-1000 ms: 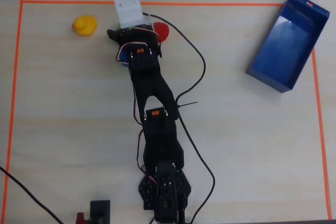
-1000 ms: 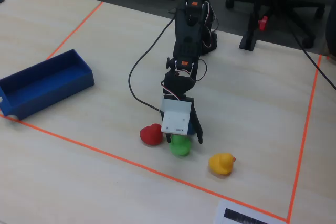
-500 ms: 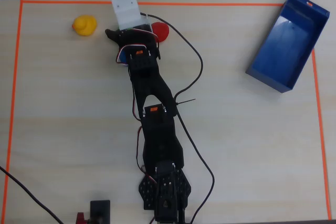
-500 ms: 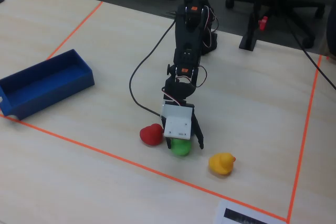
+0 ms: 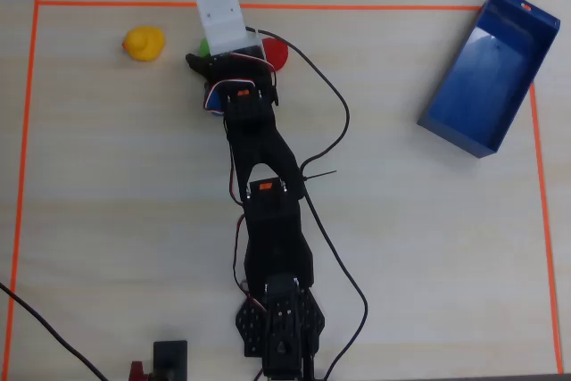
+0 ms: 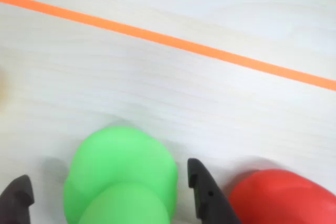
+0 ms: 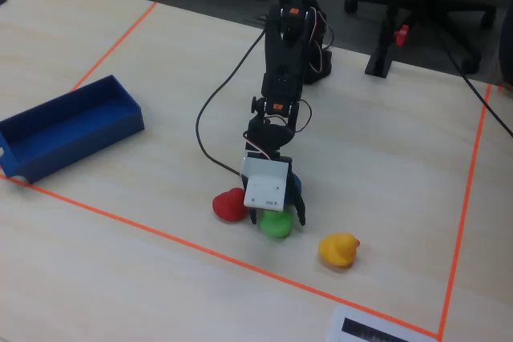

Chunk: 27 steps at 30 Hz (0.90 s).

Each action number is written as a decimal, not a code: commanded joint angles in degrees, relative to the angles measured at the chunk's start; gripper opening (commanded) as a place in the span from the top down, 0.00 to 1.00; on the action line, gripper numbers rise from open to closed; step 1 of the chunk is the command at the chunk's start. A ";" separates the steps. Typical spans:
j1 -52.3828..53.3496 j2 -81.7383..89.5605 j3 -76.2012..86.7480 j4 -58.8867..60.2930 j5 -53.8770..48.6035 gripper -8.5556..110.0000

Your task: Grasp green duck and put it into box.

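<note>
The green duck point(image 6: 122, 182) is a smooth, rounded, glossy rubber form resting on the pale wood-grain table point(image 7: 120, 278), just inside the orange tape line point(image 6: 173, 43). The gripper point(image 6: 107, 192) is lowered over it with its jaws spread: one dark pointed fingertip point(image 6: 202, 187) stands just right of the duck in the wrist view and the other at its left, with a gap on that side, so nothing is clamped. In the fixed view the black arm point(image 7: 280, 78) reaches forward and bends down steeply, a white block at its wrist. A red duck point(image 7: 230, 205) sits just beside the green one, close to the fingertip; a yellow duck point(image 7: 338, 250) lies near on the other side. The box point(image 7: 68, 126), deep blue with low walls, stands well apart.
</note>
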 commanded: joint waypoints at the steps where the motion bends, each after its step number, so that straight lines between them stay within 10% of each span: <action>1: 1.05 2.11 1.32 -0.09 -0.62 0.60; 11: 0.79 3.87 5.19 -0.09 -1.49 0.65; 18: 0.79 3.69 5.01 -4.13 -2.37 0.92; 27: 1.49 6.59 5.45 -5.98 -1.67 0.93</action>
